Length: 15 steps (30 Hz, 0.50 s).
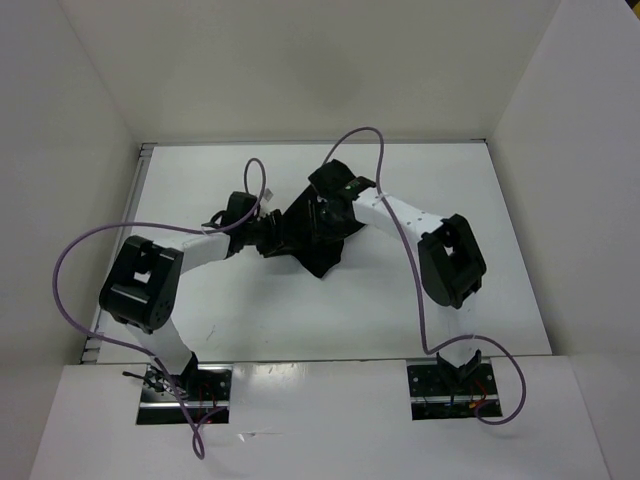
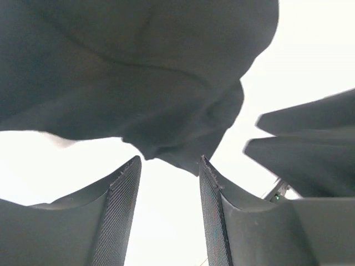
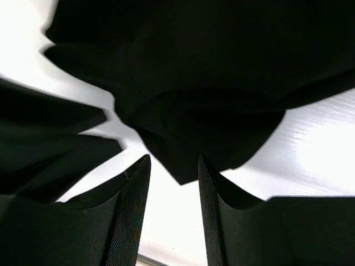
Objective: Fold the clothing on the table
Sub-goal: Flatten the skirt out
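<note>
Seemingly between folds: left gripper (image 2: 170, 160) and right gripper (image 3: 174, 159) gape empty at black garment's (image 1: 322, 250) nine and one o'clock; regrasp edges next.

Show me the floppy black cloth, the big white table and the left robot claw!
black soft cloth garment (image 1: 325, 258): top view, its near pointed corner.
flat white table (image 1: 300, 320): top view, a bare patch near the arms.
left gripper (image 2: 169, 160): left wrist view, midway between its open fingertips.
</note>
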Tool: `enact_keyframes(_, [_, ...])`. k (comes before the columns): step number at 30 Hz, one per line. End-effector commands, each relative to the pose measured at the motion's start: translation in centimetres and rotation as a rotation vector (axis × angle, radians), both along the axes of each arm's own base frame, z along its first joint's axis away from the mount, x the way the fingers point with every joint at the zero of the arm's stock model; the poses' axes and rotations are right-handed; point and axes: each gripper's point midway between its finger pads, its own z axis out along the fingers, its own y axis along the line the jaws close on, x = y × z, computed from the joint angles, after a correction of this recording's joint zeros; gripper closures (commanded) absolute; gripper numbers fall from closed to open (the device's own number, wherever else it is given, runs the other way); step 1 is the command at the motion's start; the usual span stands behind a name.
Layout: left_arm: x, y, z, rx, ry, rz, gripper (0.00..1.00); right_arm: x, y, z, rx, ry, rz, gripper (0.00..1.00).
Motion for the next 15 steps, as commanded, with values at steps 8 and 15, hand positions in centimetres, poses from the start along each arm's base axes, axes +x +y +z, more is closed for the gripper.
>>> enact_keyframes(8, [0.7,2.0,3.1,0.054,-0.092,0.052,0.46,1.4,2.5,-2.1,-0.048,-0.037,0.063,0.54])
enact_keyframes(15, [1.1,3.9,5.0,0.066,-0.141,0.085,0.46,1.7,3.0,-5.3,-0.067,-0.001,0.078,0.56])
